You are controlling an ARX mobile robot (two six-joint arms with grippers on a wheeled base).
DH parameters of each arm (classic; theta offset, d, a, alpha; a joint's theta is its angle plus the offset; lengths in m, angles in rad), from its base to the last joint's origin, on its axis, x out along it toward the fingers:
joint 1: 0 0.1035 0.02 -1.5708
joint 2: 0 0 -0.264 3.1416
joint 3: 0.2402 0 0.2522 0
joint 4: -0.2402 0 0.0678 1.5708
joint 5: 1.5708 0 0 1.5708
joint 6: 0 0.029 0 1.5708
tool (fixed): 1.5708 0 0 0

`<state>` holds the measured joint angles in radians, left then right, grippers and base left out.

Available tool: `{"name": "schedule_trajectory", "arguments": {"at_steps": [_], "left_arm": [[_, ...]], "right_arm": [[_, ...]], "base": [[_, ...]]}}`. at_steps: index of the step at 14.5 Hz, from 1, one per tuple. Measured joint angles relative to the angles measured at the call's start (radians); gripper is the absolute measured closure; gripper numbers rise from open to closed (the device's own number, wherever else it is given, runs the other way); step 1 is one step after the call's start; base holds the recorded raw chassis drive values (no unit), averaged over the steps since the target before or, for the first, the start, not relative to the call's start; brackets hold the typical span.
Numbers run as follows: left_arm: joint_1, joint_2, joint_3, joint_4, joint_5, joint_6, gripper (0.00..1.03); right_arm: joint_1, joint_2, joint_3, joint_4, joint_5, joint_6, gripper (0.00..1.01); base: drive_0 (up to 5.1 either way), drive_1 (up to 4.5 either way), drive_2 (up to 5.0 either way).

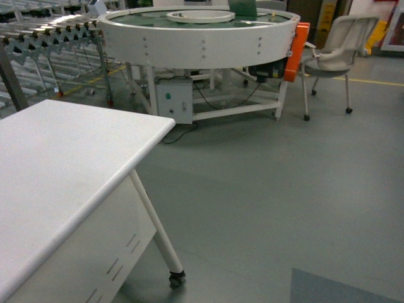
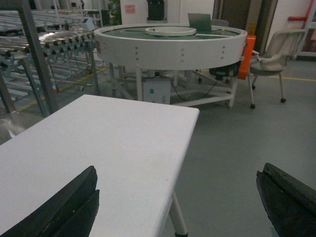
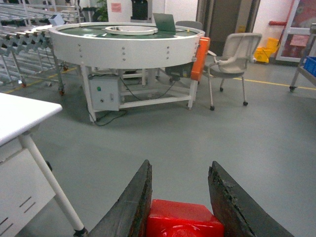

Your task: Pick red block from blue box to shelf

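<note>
In the right wrist view my right gripper (image 3: 180, 165) is shut on the red block (image 3: 183, 220), a glossy red brick wedged low between the two dark fingers, held in the air over the grey floor. My left gripper (image 2: 177, 170) stands open with nothing between its fingers, hovering over the right edge of a white table (image 2: 108, 143). Neither gripper shows in the head view. The blue box shows at the far right of the right wrist view. A steel rack post on a caster (image 3: 300, 69) shows at the far right; I cannot tell whether it is the shelf.
A round white conveyor table (image 1: 202, 35) with an orange box on its side stands ahead, a pale chair (image 1: 338, 47) to its right. A roller conveyor (image 1: 44, 31) runs at the back left. The white table (image 1: 57, 170) fills the near left, on a castered leg (image 1: 177, 278).
</note>
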<state>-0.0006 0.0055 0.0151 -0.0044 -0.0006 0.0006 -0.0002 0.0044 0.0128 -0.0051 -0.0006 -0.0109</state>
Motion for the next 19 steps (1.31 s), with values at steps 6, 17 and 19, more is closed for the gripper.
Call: {"name": "schedule_trajectory", "arguments": {"at_steps": [6, 17, 19], "left_arm": [[0.000, 0.000, 0.000, 0.000, 0.000, 0.000, 0.05], [0.000, 0.000, 0.000, 0.000, 0.000, 0.000, 0.05], [-0.001, 0.000, 0.000, 0.001, 0.001, 0.000, 0.05]], "right_arm": [[0.000, 0.000, 0.000, 0.000, 0.000, 0.000, 0.73], [0.000, 0.000, 0.000, 0.000, 0.000, 0.000, 0.73], [0.000, 0.000, 0.000, 0.000, 0.000, 0.000, 0.73]], "base": [[-1.6, -1.60, -1.6], [-1.6, -1.59, -1.6], [0.0, 0.00, 0.0]]}}
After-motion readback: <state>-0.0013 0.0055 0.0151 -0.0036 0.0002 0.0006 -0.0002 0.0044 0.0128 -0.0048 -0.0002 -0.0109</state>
